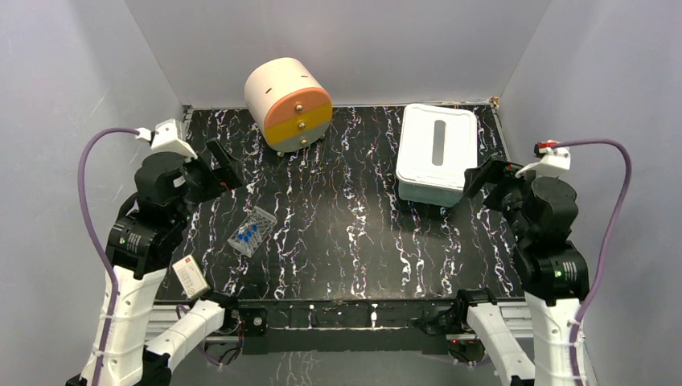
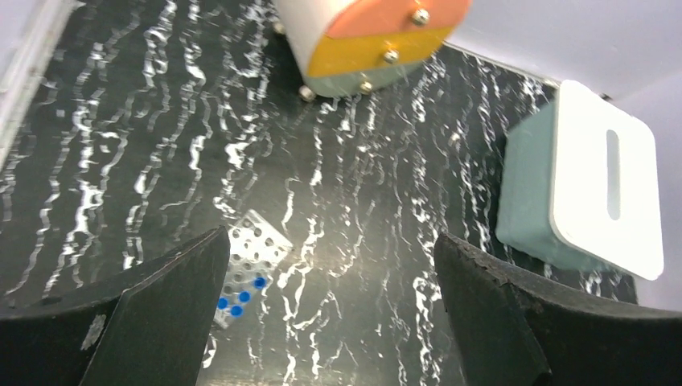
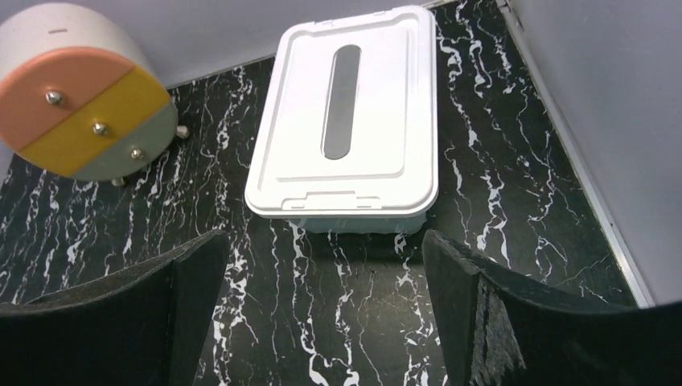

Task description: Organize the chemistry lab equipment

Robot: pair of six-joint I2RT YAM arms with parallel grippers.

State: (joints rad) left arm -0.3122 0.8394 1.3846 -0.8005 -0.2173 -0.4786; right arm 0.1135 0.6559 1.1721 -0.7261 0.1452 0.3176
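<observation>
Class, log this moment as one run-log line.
left end effector: open, empty | right end effector: open, empty | rack: on table, holding blue-capped tubes | bin: lid on

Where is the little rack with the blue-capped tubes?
In the top view, the tube rack sits on the table's left half, right of the left arm and nearer than the drum-shaped drawers.

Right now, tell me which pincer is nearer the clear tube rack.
Left. The left pincer hangs just behind the tube rack; the right pincer is across the table, beside the white-lidded bin.
</observation>
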